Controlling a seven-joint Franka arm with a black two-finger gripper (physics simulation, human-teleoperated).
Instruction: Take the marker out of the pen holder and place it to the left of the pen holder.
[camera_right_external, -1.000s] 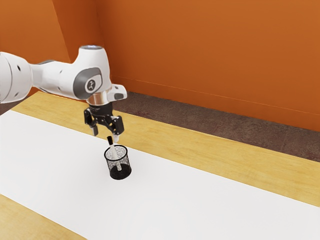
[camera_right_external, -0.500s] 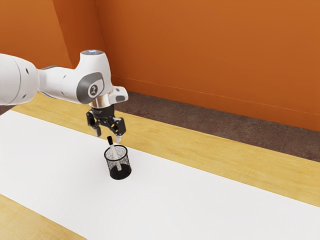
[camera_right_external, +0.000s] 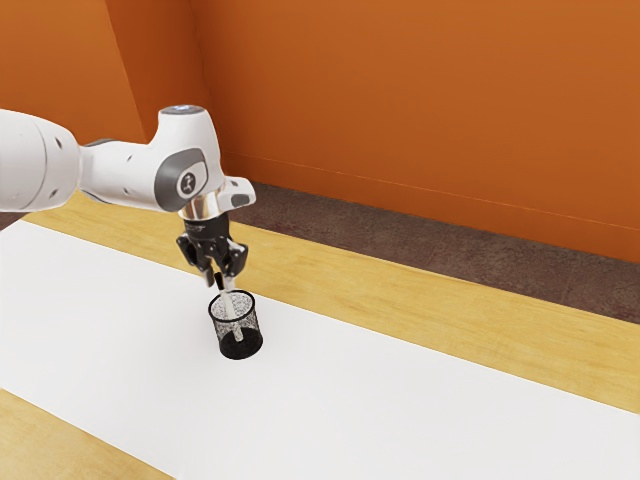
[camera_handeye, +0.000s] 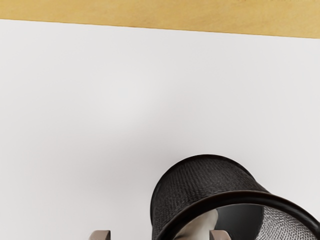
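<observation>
hand (camera_right_external: 220, 281) apart, straddling cap end of marker (camera_right_external: 228, 303); marker inside mesh pen holder (camera_handeye: 195, 182), leaning twd exterior view's left. prob. close across tilted long axis, then lift along it.

Hand (camera_right_external: 221, 284) downward, fingers (camera_right_external: 210, 279) apart

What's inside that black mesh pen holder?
A marker leans in the pen holder, white body showing through its mesh, dark end above the rim. The holder's dark lower part covers whatever lies lowest, so I can't tell there.
</observation>
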